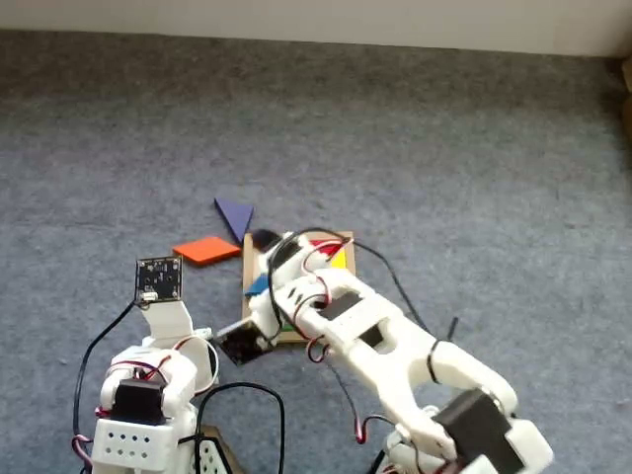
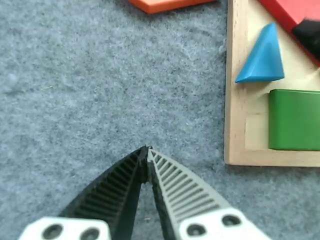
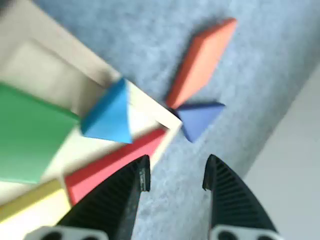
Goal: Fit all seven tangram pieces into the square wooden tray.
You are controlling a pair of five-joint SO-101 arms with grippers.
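Two tangram pieces outside the tray (image 2: 235, 100).
Left tool (image 2: 147, 150), closed tight and empty, has the tray just beside it; right tool (image 3: 175, 172), parted and empty, has the orange piece (image 3: 202, 60) and purple triangle (image 3: 197, 117) just ahead. Both look light, rigid, smooth: pinch opposite straight edges.

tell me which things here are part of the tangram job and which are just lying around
Part of the job:
wooden tray
blue triangle, green square, red piece and yellow piece, in the tray
orange parallelogram and purple triangle, outside it

Just lying about:
grey carpet
black arm cable
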